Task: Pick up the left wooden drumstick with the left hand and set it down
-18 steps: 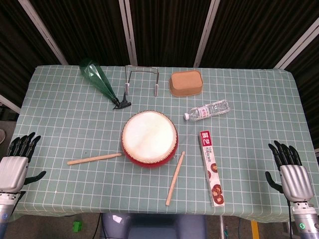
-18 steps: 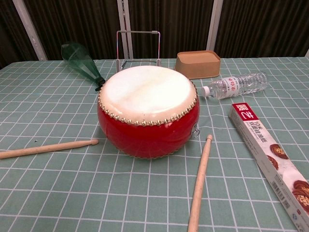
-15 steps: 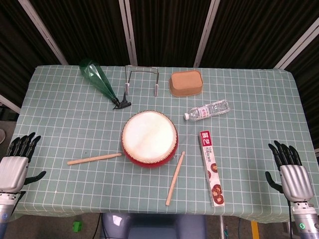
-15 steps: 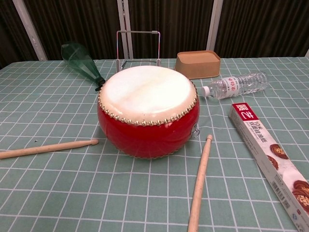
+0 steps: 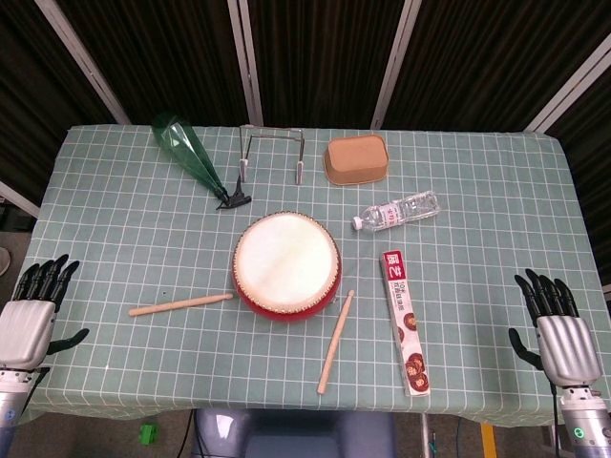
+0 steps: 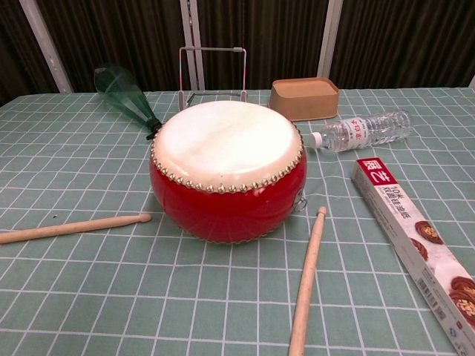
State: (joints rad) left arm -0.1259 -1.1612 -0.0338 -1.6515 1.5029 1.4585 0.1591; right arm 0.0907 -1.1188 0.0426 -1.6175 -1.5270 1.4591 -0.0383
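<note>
The left wooden drumstick (image 5: 180, 304) lies flat on the green checked cloth, left of the red drum (image 5: 285, 266); in the chest view this drumstick (image 6: 73, 228) runs off the left edge, tip toward the drum (image 6: 226, 169). My left hand (image 5: 29, 313) hovers off the table's front left corner, fingers apart, holding nothing, well left of the stick. A second drumstick (image 5: 335, 342) lies right of the drum. My right hand (image 5: 558, 331) hangs open over the front right corner. Neither hand shows in the chest view.
Behind the drum stand a wire rack (image 5: 271, 153), a green plastic bottle (image 5: 194, 157) on its side and a tan box (image 5: 355, 158). A water bottle (image 5: 397, 212) and a long snack box (image 5: 406, 321) lie to the right.
</note>
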